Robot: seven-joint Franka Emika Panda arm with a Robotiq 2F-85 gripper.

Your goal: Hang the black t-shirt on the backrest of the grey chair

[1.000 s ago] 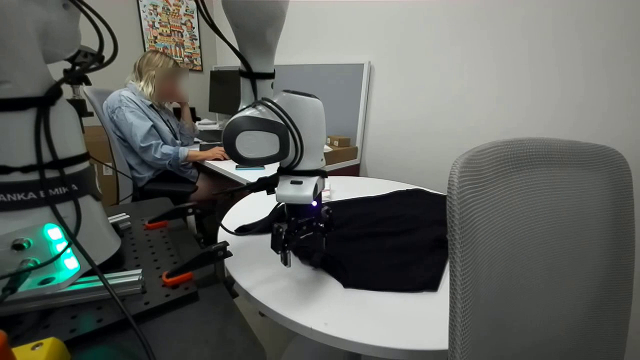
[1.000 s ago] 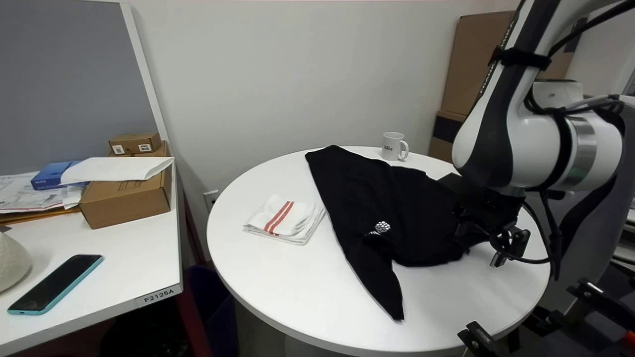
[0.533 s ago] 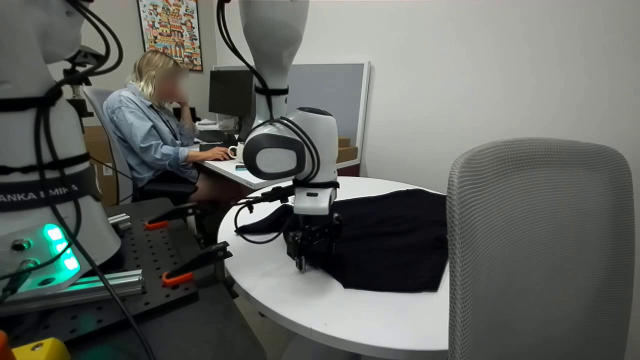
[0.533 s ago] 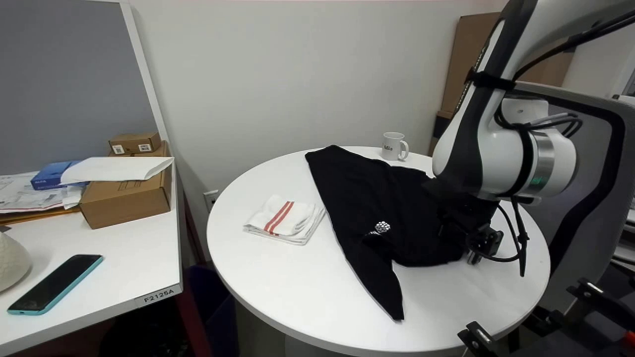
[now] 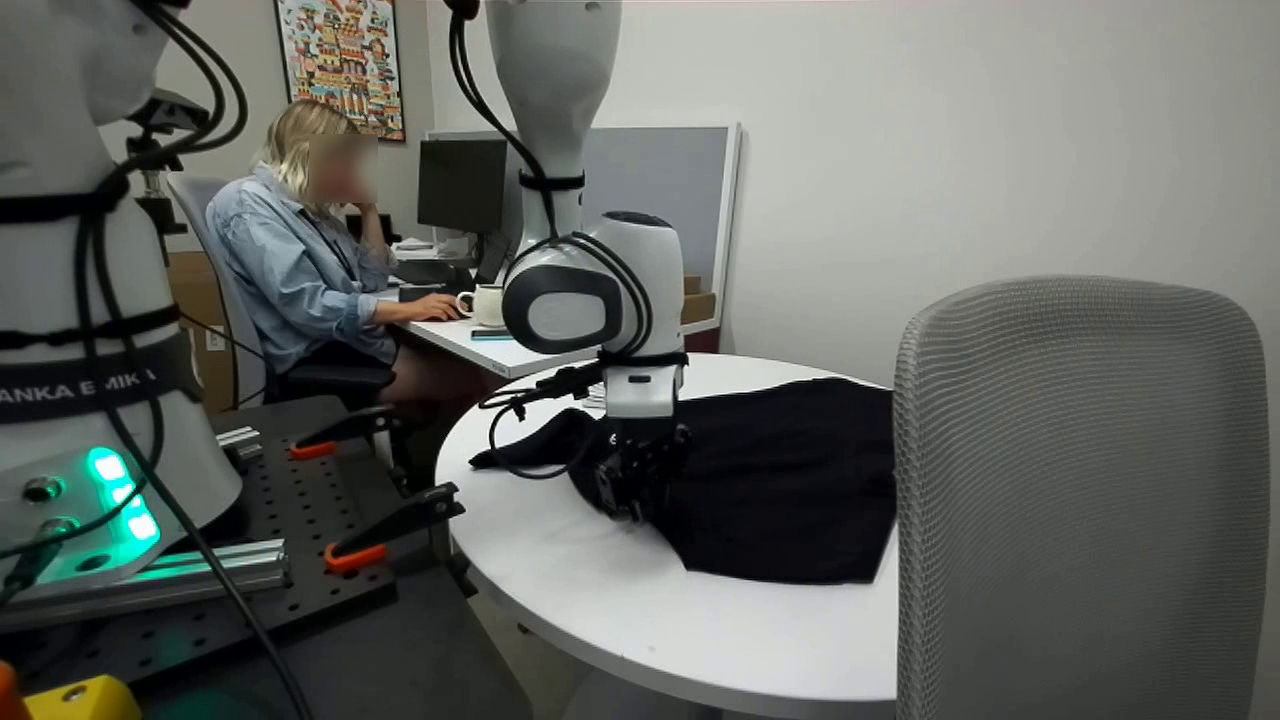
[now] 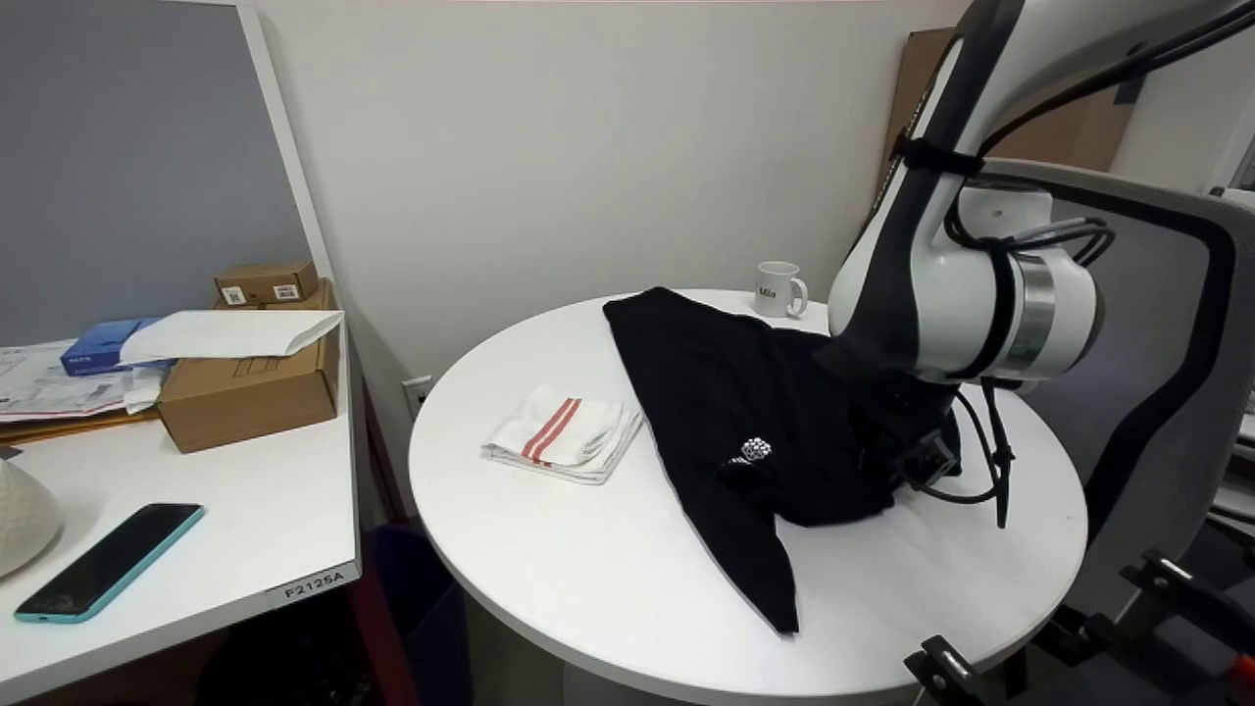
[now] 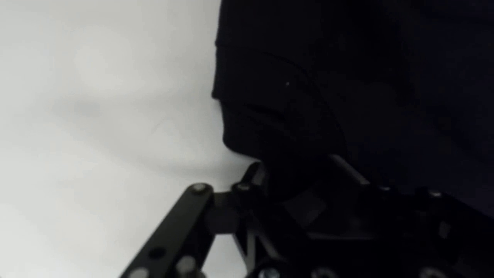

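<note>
The black t-shirt [image 5: 790,490] lies spread on the round table in both exterior views, with a white print [image 6: 755,449] near one sleeve. My gripper [image 5: 638,500] is down at the shirt's near edge, low over the table. In the wrist view the gripper [image 7: 299,166] has its fingertips apart, black cloth of the t-shirt [image 7: 270,69] running in between them. Dark on dark, the contact between pads and cloth is hard to make out. The grey chair [image 5: 1080,500] stands beside the table, its tall backrest bare in an exterior view.
On the white table [image 6: 549,549] are a folded towel [image 6: 559,436] with red stripes and a white mug [image 6: 775,289]. Clamps [image 5: 400,525] grip the robot's base plate. A desk [image 6: 245,490] with boxes is close by; a person [image 5: 295,260] sits there.
My gripper has shifted from beside the t-shirt's edge onto it, towards the chair in an exterior view. Its fingers have come closer together. The chair has not moved.
</note>
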